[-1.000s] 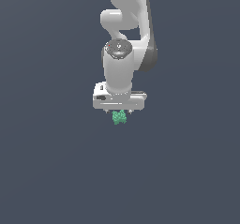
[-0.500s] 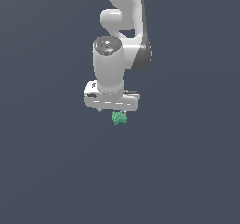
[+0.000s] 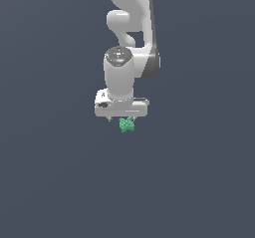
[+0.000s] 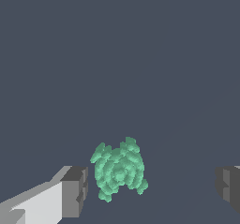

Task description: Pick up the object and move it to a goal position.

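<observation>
The white arm points straight down over a plain dark grey surface. The gripper sits directly above the green object in the exterior view. In the wrist view the two dark finger pads stand wide apart. The lumpy object lies between them, just beside one pad and well apart from the other. The jaws are open and grip nothing; contact with the near pad cannot be determined.
</observation>
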Tool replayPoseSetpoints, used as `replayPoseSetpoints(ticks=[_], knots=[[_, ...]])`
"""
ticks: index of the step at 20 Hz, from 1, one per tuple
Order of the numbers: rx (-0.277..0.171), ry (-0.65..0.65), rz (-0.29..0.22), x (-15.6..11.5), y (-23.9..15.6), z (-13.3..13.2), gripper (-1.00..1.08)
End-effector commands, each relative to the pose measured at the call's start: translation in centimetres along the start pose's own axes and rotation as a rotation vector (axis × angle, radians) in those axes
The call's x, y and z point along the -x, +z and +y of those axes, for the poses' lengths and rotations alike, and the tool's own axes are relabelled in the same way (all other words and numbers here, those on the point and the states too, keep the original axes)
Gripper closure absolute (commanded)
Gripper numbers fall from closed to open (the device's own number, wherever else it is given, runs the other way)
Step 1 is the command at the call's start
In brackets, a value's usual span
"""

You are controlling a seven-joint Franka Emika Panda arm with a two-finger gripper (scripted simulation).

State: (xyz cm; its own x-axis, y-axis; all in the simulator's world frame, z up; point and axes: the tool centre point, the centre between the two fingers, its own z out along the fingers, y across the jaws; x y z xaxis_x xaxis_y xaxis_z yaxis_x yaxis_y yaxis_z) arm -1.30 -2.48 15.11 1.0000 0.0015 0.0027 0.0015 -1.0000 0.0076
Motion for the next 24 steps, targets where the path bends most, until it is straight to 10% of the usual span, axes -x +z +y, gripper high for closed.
replayPoseSetpoints(ticks=[1, 24], knots=[[-0.001, -0.049, -0.001, 0.9, 1.3, -0.4, -0.92], [-0.008, -0.237, -0.003, 4.8, 7.5, -2.1, -0.92]])
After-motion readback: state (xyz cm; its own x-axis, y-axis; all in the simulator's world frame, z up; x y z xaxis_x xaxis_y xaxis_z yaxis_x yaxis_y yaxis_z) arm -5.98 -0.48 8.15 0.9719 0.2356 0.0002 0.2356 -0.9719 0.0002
